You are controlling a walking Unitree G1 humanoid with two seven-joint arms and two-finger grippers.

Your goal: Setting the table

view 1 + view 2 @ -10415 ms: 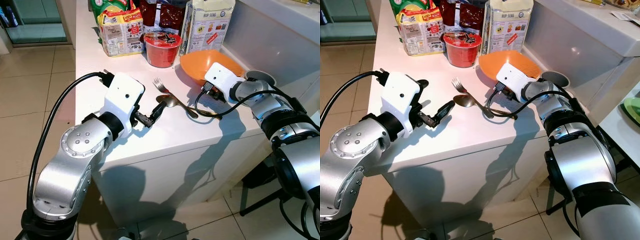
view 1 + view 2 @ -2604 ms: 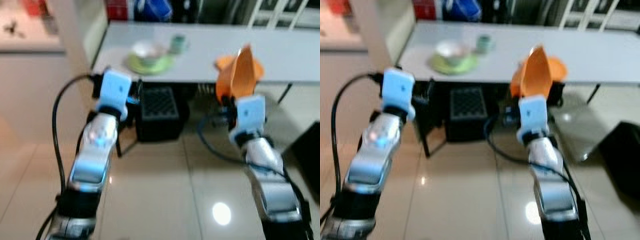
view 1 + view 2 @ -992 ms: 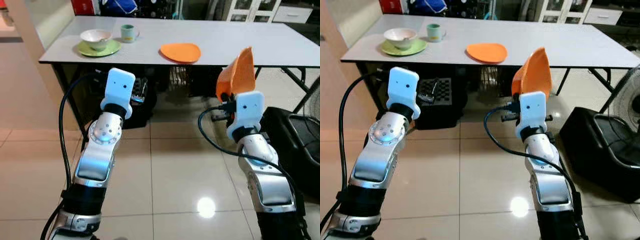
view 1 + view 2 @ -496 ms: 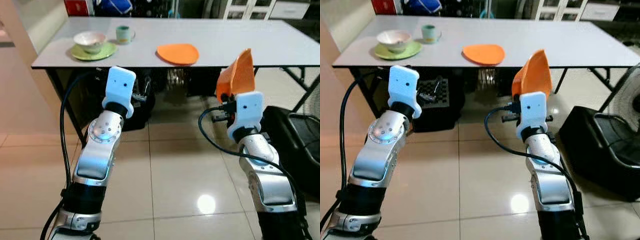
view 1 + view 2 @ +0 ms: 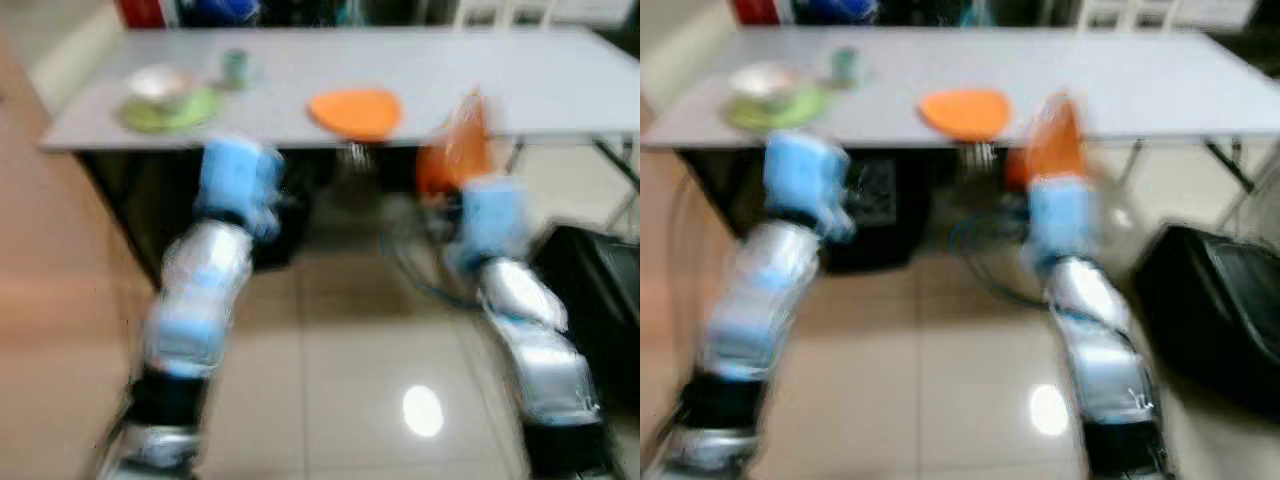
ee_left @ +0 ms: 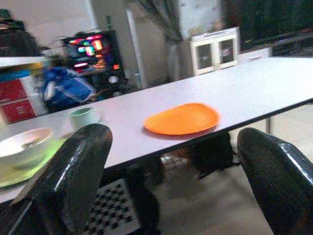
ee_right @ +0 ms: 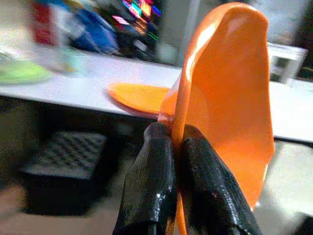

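We look down over both silver arms at a long grey-white worktop (image 5: 520, 80) standing across a glossy beige tiled floor (image 5: 350, 400), and the head views are smeared with blur. Our right gripper (image 7: 176, 147) has its two black fingers pinched tight on the rim of a shallow orange plastic bowl (image 7: 230, 93); the bowl stands up on edge, its hollow facing sideways, raised in front of the near edge of the worktop and not touching it. In the head view the same orange shape sits just above the right wrist's white housing (image 5: 492, 215).

On the worktop lies a flat orange plate (image 6: 182, 118), near the middle and close to the near edge. Further to our left sit a small pale green mug (image 6: 84, 116) and a white bowl (image 6: 22, 143) resting on a lime green plate (image 5: 170, 108); mug and bowl are near each other but apart.

Our left gripper (image 6: 171, 166) hangs spread wide with nothing between its fingers, and we see the orange plate straight through the gap, well beyond the fingertips. Under the worktop there is a dark crate with a lattice side (image 6: 115, 210). A black bulky object (image 5: 1225, 300) stands on the floor at our right; we cannot tell what it is.
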